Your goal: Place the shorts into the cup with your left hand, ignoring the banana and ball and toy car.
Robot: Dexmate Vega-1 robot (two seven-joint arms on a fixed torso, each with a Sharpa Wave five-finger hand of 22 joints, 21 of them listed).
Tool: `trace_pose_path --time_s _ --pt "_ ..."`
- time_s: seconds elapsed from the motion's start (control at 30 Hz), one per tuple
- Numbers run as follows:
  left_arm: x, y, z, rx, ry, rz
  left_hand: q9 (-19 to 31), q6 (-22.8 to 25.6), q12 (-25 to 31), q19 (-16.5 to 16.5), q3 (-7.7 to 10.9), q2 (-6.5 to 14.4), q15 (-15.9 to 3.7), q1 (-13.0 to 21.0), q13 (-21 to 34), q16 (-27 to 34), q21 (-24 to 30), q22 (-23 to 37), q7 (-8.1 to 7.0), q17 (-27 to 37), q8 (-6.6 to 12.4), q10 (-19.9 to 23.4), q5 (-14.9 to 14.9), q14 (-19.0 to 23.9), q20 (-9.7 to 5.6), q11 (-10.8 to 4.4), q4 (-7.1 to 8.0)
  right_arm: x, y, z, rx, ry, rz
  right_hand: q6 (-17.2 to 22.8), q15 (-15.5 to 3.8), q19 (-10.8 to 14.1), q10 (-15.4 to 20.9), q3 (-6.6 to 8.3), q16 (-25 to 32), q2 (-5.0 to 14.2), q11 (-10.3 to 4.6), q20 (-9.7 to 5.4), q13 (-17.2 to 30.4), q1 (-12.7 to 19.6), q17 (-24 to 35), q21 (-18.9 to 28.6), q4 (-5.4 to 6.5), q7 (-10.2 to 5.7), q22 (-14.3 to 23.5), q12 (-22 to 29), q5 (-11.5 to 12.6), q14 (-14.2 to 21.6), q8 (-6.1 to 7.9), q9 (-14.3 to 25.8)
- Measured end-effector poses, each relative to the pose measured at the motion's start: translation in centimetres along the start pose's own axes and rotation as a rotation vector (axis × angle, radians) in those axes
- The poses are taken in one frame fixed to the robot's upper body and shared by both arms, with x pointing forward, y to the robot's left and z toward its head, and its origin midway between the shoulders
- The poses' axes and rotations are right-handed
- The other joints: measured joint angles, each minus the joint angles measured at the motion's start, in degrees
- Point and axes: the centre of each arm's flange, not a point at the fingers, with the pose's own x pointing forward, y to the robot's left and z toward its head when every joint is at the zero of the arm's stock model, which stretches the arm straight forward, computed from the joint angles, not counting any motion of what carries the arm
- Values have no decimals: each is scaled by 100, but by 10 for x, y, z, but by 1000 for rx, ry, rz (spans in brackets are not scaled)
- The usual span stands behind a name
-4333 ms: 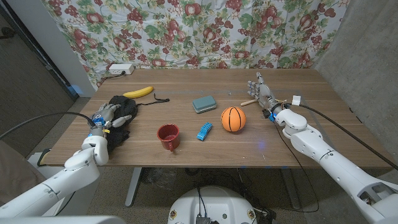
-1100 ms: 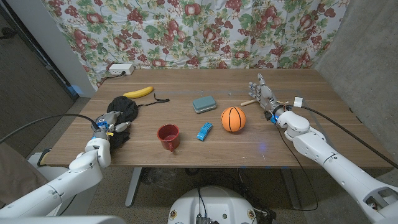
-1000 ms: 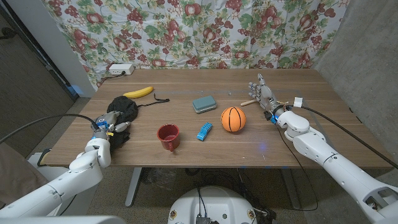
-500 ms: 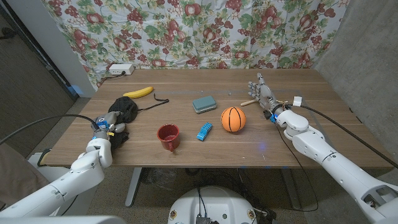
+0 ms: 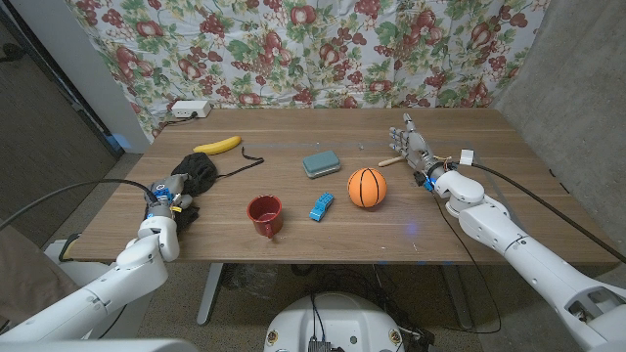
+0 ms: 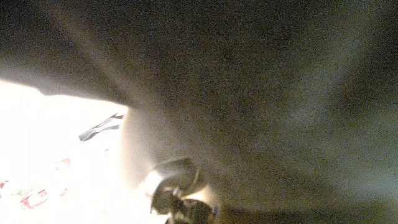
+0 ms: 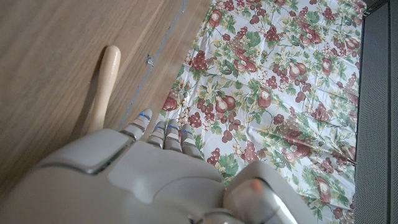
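Pulled back toward us, our left hand (image 5: 172,191) grips the near edge of the black shorts (image 5: 196,172) (a crumpled heap), left of the red cup (image 5: 264,214); our right hand (image 5: 415,149) stands open.

Both arms are clad in smooth white rounded shells with darker seams at the joints, and a thin black cable runs loose beside each one toward the wrist. The left hand (image 5: 169,191) is grey metal with dark parts and small blue and orange marks near the wrist, where a white ball-shaped housing sits. The right hand (image 5: 415,149) is built of grey metallic segments with a white tag-like piece by its wrist; in the right wrist view its palm (image 7: 134,180) is a pale grey plate, and the fingers (image 7: 138,130) carry small blue marks.
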Motion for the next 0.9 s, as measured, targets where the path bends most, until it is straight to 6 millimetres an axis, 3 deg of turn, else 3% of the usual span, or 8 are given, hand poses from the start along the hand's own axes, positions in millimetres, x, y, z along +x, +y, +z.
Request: trace_pose_path --time_s 0.17,0.6,0.77,0.9 --pt "1 -2 2 -11 8 10 382 132 284 -38 -95 215 0 369 1 123 134 1 -132 3 288 0 24 0 -37 0 3 0 -1 0 0 1 0 0 0 0 0 0 0 0 0 0 0 0 0 0 0 0 0 0 0 0 0 0" --pt "0 -2 4 -51 3 33 905 704 907 -67 -158 214 0 609 4 518 367 2 -241 6 853 153 162 0 -66 11 -11 0 -3 -2 5 2 -3 -1 0 0 0 0 0 0 0 0 0 0 0 0 0 1 0 0 0 0 0 0" --pt "-3 -2 5 -67 0 51 1004 875 978 -35 -139 184 1 640 10 670 455 3 -209 6 916 276 218 1 -33 -62 5 -2 -3 -4 9 4 -3 -1 0 0 0 0 0 0 0 0 0 0 0 0 0 1 0 0 0 0 0 0" --pt "-6 -1 6 -76 -4 68 1078 1022 990 -27 -138 139 33 685 10 918 684 3 -103 7 1028 492 284 33 -26 -17 6 -3 -3 -5 12 4 -5 -1 0 0 0 0 0 0 0 0 0 0 0 0 0 1 0 0 0 0 0 0"
